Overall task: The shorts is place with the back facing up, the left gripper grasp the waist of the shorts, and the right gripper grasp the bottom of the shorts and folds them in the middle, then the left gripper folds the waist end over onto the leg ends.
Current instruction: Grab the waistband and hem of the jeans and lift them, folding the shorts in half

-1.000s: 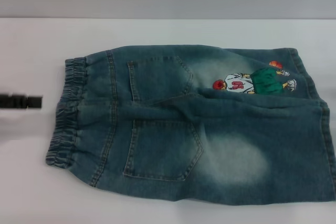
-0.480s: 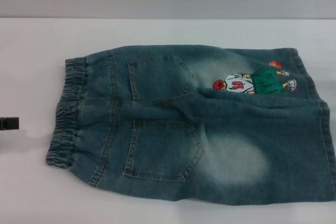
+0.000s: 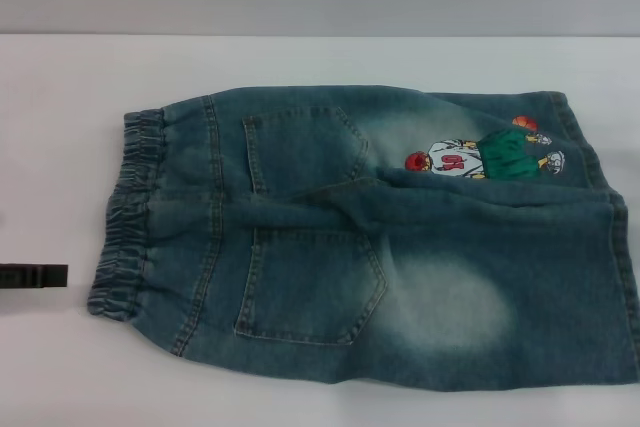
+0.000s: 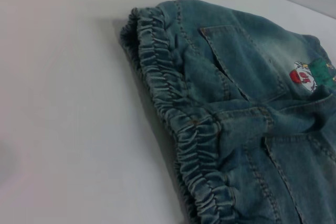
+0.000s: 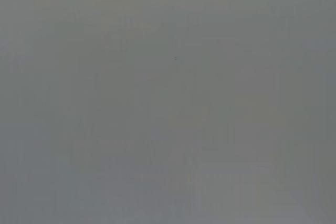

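Faded blue-green denim shorts [image 3: 370, 237] lay long axis left-right; gathered waistband [image 3: 125, 212] at frame left, just right of black left gripper [image 3: 33, 276]; finger state untellable. Right gripper unseen.

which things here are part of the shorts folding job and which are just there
Part of the job:
- the shorts, lying flat, back pockets up
- the waist of the shorts, toward the robot's left
- the leg ends, toward its right
- the left gripper, just short of the waist, not touching it

Just there:
- the white table

The right gripper is not in view.
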Robot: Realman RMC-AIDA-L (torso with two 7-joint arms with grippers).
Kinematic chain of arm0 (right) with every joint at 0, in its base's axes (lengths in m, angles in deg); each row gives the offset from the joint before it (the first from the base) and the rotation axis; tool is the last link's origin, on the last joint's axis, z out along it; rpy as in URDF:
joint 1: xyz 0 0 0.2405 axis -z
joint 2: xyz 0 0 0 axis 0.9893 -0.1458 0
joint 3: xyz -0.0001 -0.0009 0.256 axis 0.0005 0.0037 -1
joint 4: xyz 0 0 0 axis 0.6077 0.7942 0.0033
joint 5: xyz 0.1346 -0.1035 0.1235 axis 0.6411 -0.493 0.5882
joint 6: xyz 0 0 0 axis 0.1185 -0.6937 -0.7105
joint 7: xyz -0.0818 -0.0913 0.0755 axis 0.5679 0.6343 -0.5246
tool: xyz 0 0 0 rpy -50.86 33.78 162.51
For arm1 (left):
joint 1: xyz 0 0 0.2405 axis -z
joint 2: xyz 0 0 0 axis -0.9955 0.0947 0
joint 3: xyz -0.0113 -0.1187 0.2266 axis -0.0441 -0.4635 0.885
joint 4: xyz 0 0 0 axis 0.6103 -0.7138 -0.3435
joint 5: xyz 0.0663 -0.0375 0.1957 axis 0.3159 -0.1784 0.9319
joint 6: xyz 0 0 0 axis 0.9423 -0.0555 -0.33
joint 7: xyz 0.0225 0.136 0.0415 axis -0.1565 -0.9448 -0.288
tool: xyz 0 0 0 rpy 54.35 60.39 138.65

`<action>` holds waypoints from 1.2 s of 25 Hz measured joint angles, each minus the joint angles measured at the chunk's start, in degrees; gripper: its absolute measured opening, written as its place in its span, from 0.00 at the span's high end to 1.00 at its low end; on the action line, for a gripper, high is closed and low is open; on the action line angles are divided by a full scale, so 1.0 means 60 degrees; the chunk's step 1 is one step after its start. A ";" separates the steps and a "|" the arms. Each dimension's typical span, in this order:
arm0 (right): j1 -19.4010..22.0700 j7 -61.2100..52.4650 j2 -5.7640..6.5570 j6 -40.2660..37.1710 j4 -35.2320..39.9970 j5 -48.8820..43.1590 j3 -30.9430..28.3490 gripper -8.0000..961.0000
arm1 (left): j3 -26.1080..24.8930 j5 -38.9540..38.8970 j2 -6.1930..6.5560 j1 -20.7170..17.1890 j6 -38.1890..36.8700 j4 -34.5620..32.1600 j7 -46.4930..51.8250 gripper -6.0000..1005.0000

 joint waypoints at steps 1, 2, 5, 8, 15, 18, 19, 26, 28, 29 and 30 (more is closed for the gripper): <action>0.0000 0.0001 0.0000 0.0000 0.0000 0.0000 0.0000 0.20 | 0.0002 0.0001 -0.0029 0.0002 0.0029 -0.0001 -0.0002 0.16; 0.0000 0.0001 0.0000 0.0000 0.0000 0.0000 -0.0001 0.20 | 0.0004 0.0002 -0.0052 0.0002 0.0053 -0.0001 -0.0003 0.16; 0.0017 0.0003 0.0000 -0.0001 -0.0001 0.0000 -0.0001 0.20 | 0.0011 0.0012 -0.0117 -0.0007 0.0099 0.0003 -0.0018 0.16; 0.0061 0.0005 0.0000 -0.0001 -0.0001 0.0000 -0.0001 0.20 | -0.0013 0.0019 -0.0240 -0.0037 0.0136 0.0016 -0.0202 0.16; 0.0083 0.0006 -0.0001 -0.0049 -0.0039 0.0000 0.0013 0.20 | 0.0028 0.0020 -0.0275 0.0024 0.0445 0.0373 -0.0378 0.16; 0.0098 0.0006 0.0004 -0.0059 -0.0053 0.0000 0.0015 0.20 | 0.0035 0.0053 -0.0279 0.0027 0.0576 0.0416 -0.0395 0.16; 0.0107 0.0006 0.0006 -0.0063 -0.0054 0.0000 0.0015 0.20 | 0.0039 0.0098 -0.0285 0.0034 0.0597 0.0451 -0.0410 0.16; 0.0159 0.0006 0.0005 -0.0076 -0.0029 0.0000 0.0014 0.20 | 0.0045 0.0615 -0.0360 0.0238 0.0764 0.0775 -0.0471 0.16; 0.0161 0.0006 0.0003 -0.0077 -0.0024 0.0000 0.0015 0.20 | 0.0044 0.0694 -0.0385 0.0271 0.0770 0.0787 -0.0476 0.16; 0.0161 0.0006 0.0003 -0.0076 -0.0018 0.0000 0.0015 0.20 | 0.0043 0.0727 -0.0398 0.0286 0.0769 0.0787 -0.0477 0.16; 0.0162 0.0006 0.0002 -0.0076 -0.0014 0.0000 0.0015 0.20 | 0.0042 0.0737 -0.0405 0.0302 0.0770 0.0787 -0.0479 0.16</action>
